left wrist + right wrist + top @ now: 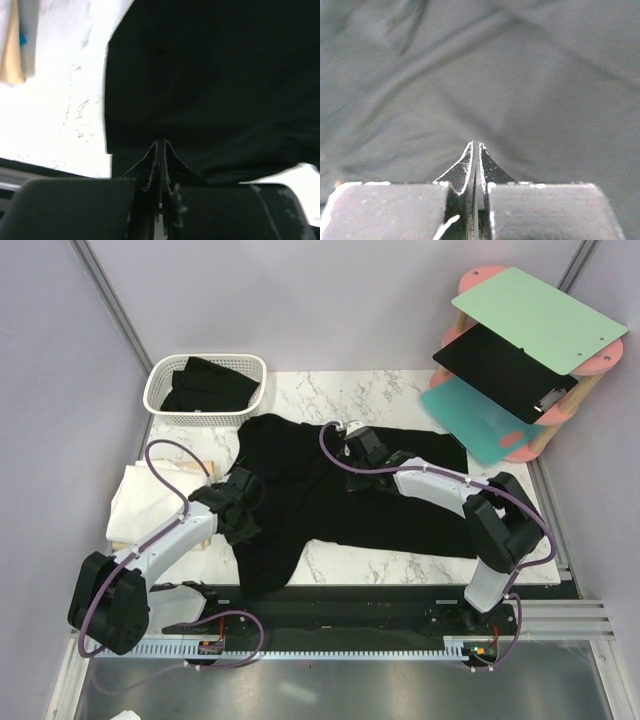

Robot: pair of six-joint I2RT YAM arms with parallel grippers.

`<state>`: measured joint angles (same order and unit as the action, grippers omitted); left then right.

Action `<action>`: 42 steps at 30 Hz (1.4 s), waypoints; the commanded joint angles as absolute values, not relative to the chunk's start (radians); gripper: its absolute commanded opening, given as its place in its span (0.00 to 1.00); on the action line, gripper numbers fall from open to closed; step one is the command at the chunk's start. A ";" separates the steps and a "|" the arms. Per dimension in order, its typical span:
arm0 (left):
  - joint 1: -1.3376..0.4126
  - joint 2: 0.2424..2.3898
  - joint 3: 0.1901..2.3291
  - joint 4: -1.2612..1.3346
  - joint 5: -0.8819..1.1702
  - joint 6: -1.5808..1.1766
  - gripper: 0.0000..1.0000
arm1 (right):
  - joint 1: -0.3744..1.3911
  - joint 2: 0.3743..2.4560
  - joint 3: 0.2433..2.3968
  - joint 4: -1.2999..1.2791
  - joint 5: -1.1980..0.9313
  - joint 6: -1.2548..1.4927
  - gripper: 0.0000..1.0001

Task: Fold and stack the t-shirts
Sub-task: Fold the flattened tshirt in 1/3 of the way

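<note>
Black t-shirt (pixel 360 525), lying spread and rumpled beneath both grippers on the marble tabletop (pixel 390 390), its soft matte cloth showing shallow diagonal creases directly under the right gripper (pixel 475 145) and filling that wrist view from edge to edge. Right gripper hovering low over the shirt's upper middle, jaws pressed fully together into a narrow wedge, holding nothing. Left gripper (pixel 161 142) hanging over the shirt's left side, just inside a straight cloth edge, jaws likewise closed tight with no fabric visible between them; contact of the tips with the cloth impossible to tell. Glossy white grey-veined marble showing to the left of the left gripper, black cloth stretching ahead of it and to its right. Cream and white t-shirts (pixel 140 505), lying in a soft flat pile well to the left of the left gripper, apart from the black one. White lattice basket (pixel 160 390), rigid plastic with rounded corners, standing far beyond the left gripper and holding black garments (pixel 210 385) in a loose heap. Pink rack (pixel 478 278) standing beyond and to the right of the right gripper, carrying thin flat rectangular boards: light green board (pixel 540 315) on top, black board (pixel 495 365) beneath, teal board (pixel 470 425) lowest.
</note>
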<state>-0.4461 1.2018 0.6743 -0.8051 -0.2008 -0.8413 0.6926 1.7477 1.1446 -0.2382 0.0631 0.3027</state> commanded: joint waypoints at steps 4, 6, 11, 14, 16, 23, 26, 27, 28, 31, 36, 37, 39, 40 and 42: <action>-0.479 1.291 0.970 -0.815 -0.336 -0.746 0.02 | 0.497 1.729 1.115 -0.216 0.123 0.325 0.00; -0.479 1.424 1.043 -0.805 -0.382 -0.680 0.02 | 0.436 1.744 1.121 -0.222 0.139 0.319 0.00; -0.477 1.673 1.305 -0.795 -0.419 -0.575 0.02 | 0.335 1.781 1.173 -0.267 0.238 0.305 0.00; -0.471 1.813 1.445 -0.779 -0.425 -0.523 0.02 | 0.269 1.781 1.186 -0.271 0.258 0.317 0.00; -0.457 1.883 1.546 -0.781 -0.416 -0.503 0.02 | 0.232 1.799 1.201 -0.271 0.275 0.318 0.00; -0.377 2.143 1.753 -0.785 -0.361 -0.476 0.02 | 0.187 1.905 1.290 -0.287 0.301 0.299 0.00; -0.335 2.216 1.793 -0.799 -0.347 -0.468 0.02 | 0.184 1.960 1.330 -0.287 0.302 0.295 0.00; -0.327 2.239 1.802 -0.804 -0.345 -0.466 0.02 | 0.181 1.973 1.347 -0.288 0.299 0.291 0.00; -0.318 2.246 1.801 -0.814 -0.341 -0.472 0.02 | 0.178 1.997 1.353 -0.287 0.301 0.290 0.00; -0.288 2.244 1.772 -0.818 -0.328 -0.492 0.02 | 0.179 2.046 1.387 -0.290 0.285 0.282 0.00; -0.242 2.220 1.691 -0.815 -0.310 -0.525 0.02 | 0.178 2.128 1.466 -0.324 0.270 0.265 0.00; -0.236 2.218 1.681 -0.816 -0.310 -0.534 0.02 | 0.178 2.147 1.476 -0.325 0.265 0.265 0.00; -0.221 2.220 1.661 -0.812 -0.307 -0.538 0.02 | 0.179 2.164 1.506 -0.327 0.246 0.267 0.00; -0.218 2.220 1.658 -0.810 -0.308 -0.538 0.02 | 0.181 2.184 1.523 -0.342 0.241 0.265 0.00; -0.216 2.223 1.658 -0.805 -0.318 -0.534 0.02 | 0.179 2.197 1.549 -0.344 0.230 0.267 0.00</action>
<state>-0.2478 2.1933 1.7069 -0.7559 -0.3035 -0.5182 0.1841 2.1269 1.5043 -0.2939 0.2657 0.2790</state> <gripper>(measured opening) 0.025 0.004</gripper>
